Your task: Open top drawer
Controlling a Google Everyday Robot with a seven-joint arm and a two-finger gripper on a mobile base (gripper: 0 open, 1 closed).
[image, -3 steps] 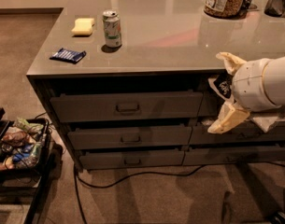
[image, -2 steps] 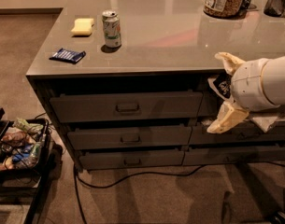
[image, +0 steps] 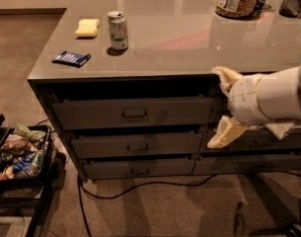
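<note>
Claw (image: 214,107), spread wide, hovers at the right end of the top drawer (image: 91,113), seemingly shut just under the bench (image: 189,43) top. Best shift left to its central pull (image: 134,114), pinch squarely, then draw straight back.

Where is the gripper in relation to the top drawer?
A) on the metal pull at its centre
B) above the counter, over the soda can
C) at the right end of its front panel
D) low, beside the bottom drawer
C: the gripper is at the right end of the top drawer, fingers spread open, away from the centre pull.
</note>
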